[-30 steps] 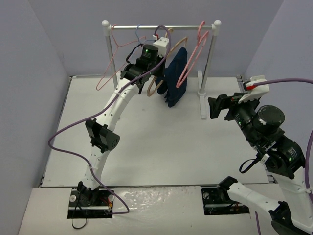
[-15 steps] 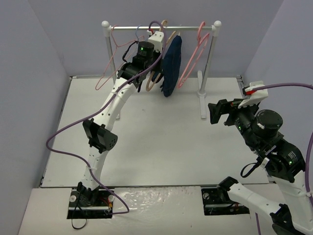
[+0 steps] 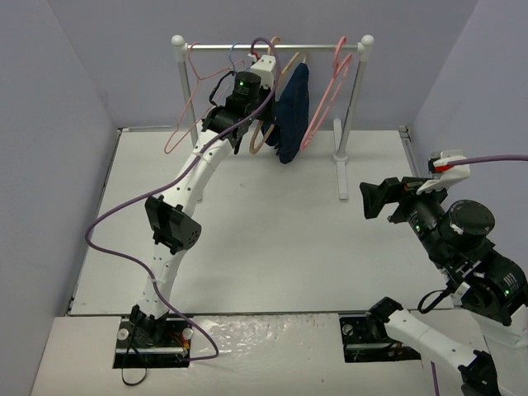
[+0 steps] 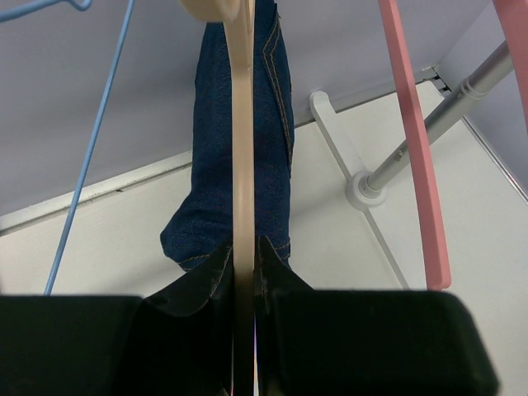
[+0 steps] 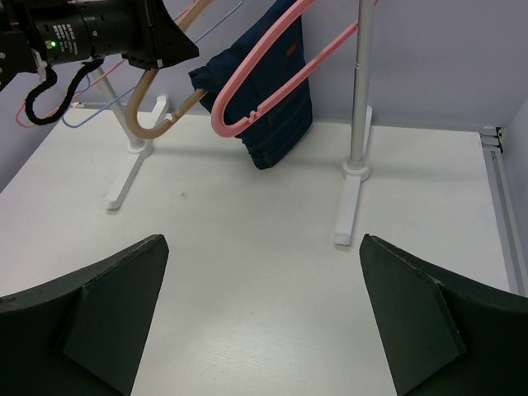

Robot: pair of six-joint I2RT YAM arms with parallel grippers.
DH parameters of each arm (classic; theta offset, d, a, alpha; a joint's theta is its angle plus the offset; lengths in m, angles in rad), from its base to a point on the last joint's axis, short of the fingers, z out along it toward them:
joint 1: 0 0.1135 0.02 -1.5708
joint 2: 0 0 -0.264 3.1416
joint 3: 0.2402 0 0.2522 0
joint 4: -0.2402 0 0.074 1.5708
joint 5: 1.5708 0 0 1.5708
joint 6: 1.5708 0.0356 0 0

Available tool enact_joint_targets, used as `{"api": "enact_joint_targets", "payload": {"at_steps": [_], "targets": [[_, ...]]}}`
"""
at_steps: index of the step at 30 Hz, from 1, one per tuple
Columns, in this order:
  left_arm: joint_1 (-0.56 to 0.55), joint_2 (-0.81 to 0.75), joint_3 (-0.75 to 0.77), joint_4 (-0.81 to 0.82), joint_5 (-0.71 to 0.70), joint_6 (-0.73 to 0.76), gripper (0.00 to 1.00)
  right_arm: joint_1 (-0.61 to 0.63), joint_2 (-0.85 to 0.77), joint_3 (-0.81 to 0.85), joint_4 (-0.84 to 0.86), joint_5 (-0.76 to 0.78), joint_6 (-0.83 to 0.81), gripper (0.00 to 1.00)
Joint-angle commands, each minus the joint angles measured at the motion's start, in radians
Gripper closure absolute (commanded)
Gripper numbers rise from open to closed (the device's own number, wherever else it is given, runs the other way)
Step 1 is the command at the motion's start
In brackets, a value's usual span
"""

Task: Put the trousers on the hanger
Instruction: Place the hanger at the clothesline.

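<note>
The dark navy trousers (image 3: pixel 293 107) hang draped over the tan hanger (image 3: pixel 257 142) at the middle of the rack rail (image 3: pixel 322 45). My left gripper (image 3: pixel 264 120) is shut on the tan hanger. In the left wrist view (image 4: pixel 245 272) the hanger's bar (image 4: pixel 242 165) runs straight out between the fingers, with the trousers (image 4: pixel 276 132) hanging on both sides of it. My right gripper (image 3: pixel 384 198) is open and empty, low at the right, well away from the rack. The right wrist view (image 5: pixel 264 305) shows the trousers (image 5: pixel 280 107) and tan hanger (image 5: pixel 153 115) far ahead.
A pink hanger hangs right of the trousers and another (image 3: pixel 186 115) at the left. A thin light-blue hanger (image 4: pixel 91 157) hangs left of the tan one. The white rack stands on two posts with long feet (image 5: pixel 351 198) on the table.
My left gripper has lifted the tan hanger with the trousers up and back to the rail. My right arm has drawn back to the right and slightly down.
</note>
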State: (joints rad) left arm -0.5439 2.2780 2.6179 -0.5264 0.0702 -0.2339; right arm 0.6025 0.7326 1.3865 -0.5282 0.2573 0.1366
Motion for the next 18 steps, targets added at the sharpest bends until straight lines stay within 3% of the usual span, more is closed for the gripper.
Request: {"api": "enact_joint_targets", "payload": {"at_steps": [1,4,6,9,13,16,18], "targets": [[-0.019,-0.091,0.003,0.161,0.014,0.008,0.98,-0.003,-0.035,-0.015,0.031,0.014,0.041,0.0],[-0.025,-0.18,-0.091,0.208,0.018,0.005,0.71,-0.004,-0.049,-0.026,0.027,0.023,0.04,0.0],[-0.027,-0.229,-0.132,0.224,0.012,0.023,0.44,-0.003,-0.062,-0.034,0.025,0.034,0.026,0.0],[-0.027,-0.269,-0.127,0.172,-0.001,0.05,0.26,-0.003,-0.067,-0.035,0.025,0.088,-0.002,0.0],[-0.03,-0.363,-0.138,0.077,-0.041,0.061,0.15,-0.003,-0.058,0.008,0.02,0.113,-0.049,0.0],[-0.031,-0.527,-0.273,0.071,-0.071,0.056,0.13,-0.003,-0.065,0.015,0.016,0.133,-0.056,0.0],[-0.03,-0.669,-0.466,0.074,-0.143,0.055,0.11,-0.004,-0.081,0.004,0.008,0.143,-0.046,0.0]]}}
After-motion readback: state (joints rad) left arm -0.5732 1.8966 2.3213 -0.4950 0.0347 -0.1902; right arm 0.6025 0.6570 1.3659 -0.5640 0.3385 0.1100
